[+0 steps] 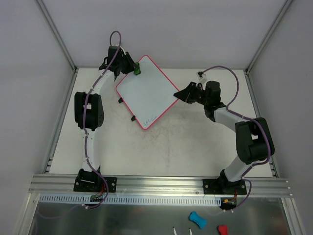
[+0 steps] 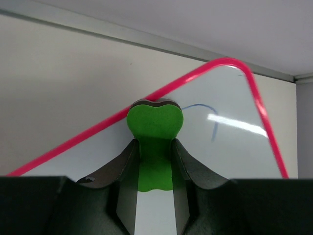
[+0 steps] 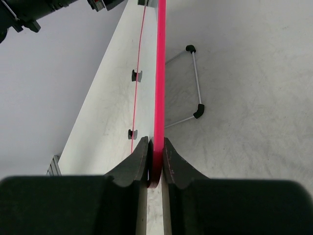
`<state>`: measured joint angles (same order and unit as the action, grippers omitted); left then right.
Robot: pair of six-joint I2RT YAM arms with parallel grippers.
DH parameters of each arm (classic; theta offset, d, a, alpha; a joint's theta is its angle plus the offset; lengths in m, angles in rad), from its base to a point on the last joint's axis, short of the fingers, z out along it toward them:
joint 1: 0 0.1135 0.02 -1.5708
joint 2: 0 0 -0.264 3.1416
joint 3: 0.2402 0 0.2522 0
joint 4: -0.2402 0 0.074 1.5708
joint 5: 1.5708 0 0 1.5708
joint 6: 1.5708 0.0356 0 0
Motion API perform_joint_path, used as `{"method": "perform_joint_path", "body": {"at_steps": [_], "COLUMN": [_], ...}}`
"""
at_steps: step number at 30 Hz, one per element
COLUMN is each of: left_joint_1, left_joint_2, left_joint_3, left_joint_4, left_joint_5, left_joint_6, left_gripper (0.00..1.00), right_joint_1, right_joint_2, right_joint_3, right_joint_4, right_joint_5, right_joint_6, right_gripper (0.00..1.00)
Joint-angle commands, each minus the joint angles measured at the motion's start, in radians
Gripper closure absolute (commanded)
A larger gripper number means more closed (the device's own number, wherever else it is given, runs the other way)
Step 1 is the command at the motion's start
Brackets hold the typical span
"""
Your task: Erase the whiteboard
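Top view: the left claw (image 1: 133, 70) covers most of the eraser (image 1: 137, 71); only a green tip shows. Marks (image 1: 150, 119) near the board's (image 1: 146, 93) lower corner are too small to read. The right claw's (image 1: 178, 94) fingertip contact at the board corner is too small to resolve. A red item (image 1: 222, 229) and two white sticks (image 1: 174, 230) are cut off by the bottom edge.

Left wrist view: the left fingers (image 2: 124, 181) hide the eraser's lower sides; the claw body hides the board's near part.

Right wrist view: the board is edge-on, so its face is unreadable. Its far end is cut off at the top edge; its near rim is hidden between the right fingers (image 3: 133, 166). The left arm (image 3: 39, 12) is blurred and cropped at top left.
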<state>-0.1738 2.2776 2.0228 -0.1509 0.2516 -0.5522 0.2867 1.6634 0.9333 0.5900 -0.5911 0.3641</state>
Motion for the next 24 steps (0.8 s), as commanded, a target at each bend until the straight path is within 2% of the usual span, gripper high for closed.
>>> {"method": "perform_joint_path", "body": {"at_steps": [1,6,9,12,24], "left_joint_1": [0.023,0.046,0.045,0.039,-0.036], "left_joint_2": [-0.018,-0.075,-0.064,-0.038,0.060], "left_joint_3": [-0.137,-0.213,-0.178,-0.084,0.217], "left_joint_4": [-0.076,-0.075,-0.072,-0.072,-0.064], "left_joint_5": [-0.087,-0.130,-0.085,-0.006,0.095], "left_joint_6": [-0.031,-0.037,-0.025,0.000,0.118], "left_gripper": [1.00,1.00,1.00,1.00,1.00], "right_joint_1": [0.032,0.032,0.034,0.034,0.037], "right_joint_2": [-0.005,-0.005,-0.005,-0.007,-0.010], "right_joint_3": [0.021,0.021,0.019,0.021,0.021], "right_joint_4": [0.011,0.011,0.011,0.010,-0.001], "right_joint_5": [-0.067,-0.069,-0.067,-0.072,-0.085], "right_joint_6": [-0.091,-0.091,-0.091,-0.097,-0.116], "right_gripper": [1.00,1.00,1.00,1.00,1.00]}}
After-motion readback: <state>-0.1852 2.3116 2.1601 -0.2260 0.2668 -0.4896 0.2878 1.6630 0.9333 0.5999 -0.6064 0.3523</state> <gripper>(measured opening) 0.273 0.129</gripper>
